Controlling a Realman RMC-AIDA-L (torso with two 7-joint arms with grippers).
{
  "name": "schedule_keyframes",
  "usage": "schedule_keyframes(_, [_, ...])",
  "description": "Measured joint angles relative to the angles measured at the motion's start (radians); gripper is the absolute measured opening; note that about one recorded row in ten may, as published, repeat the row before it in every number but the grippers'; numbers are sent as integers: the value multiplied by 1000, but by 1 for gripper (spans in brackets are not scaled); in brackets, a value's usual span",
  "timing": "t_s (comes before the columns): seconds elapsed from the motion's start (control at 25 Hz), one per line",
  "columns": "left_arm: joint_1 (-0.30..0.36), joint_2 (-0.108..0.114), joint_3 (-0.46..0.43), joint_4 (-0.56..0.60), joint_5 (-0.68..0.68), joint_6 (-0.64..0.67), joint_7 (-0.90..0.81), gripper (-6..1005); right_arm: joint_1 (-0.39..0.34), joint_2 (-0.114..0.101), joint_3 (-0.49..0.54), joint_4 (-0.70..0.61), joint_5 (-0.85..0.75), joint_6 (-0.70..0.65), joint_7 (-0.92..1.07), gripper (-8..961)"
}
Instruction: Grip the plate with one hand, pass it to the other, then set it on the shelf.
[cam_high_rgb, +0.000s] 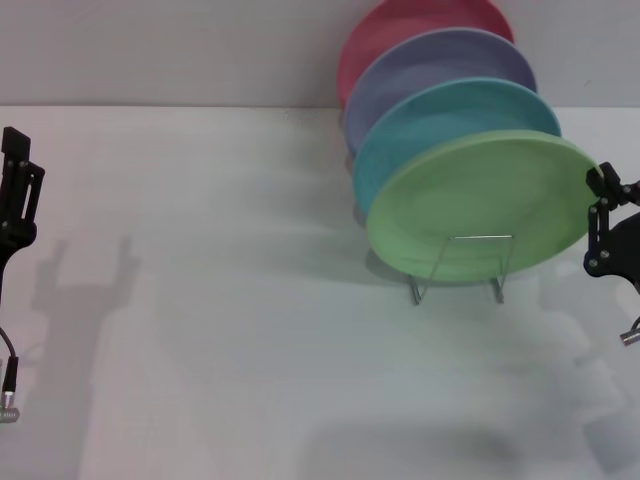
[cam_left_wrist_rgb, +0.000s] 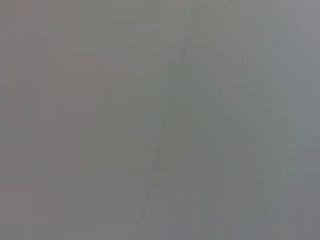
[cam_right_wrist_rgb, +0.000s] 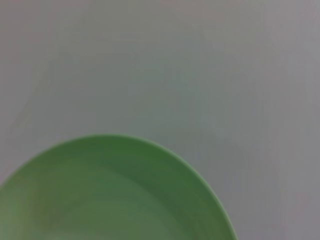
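Observation:
The light green plate (cam_high_rgb: 480, 200) stands tilted in the front slot of the silver wire shelf (cam_high_rgb: 497, 288), in front of the other plates. Its rim fills the lower part of the right wrist view (cam_right_wrist_rgb: 110, 195). My right gripper (cam_high_rgb: 600, 222) is at the right edge of the head view, at the plate's right rim, closed on it. My left gripper (cam_high_rgb: 15, 200) is far off at the left edge, away from the plates. The left wrist view shows only a plain grey surface.
A turquoise plate (cam_high_rgb: 440, 115), a lavender plate (cam_high_rgb: 430, 65) and a pink plate (cam_high_rgb: 400, 25) stand behind the green one in the same rack. The white table (cam_high_rgb: 220, 300) spreads to the left and front. A wall rises behind.

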Motion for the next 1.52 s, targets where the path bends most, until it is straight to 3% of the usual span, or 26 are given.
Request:
schedule_keyframes(0.56, [-2, 0, -1, -2, 0, 2, 0, 811, 5, 3, -5, 4, 0, 45, 0, 19])
schedule_keyframes(0.96, [1, 2, -1, -2, 0, 8, -3, 810, 8, 5, -14, 11, -2, 54, 0, 136])
schedule_keyframes(1.32, [1, 3, -1, -2, 1, 12, -3, 810, -57, 4, -1, 20, 6, -152, 57, 278])
schedule_keyframes(1.52, [0, 3, -1, -7, 2, 12, -1, 810, -107, 2, 90, 12, 112, -289, 198, 354])
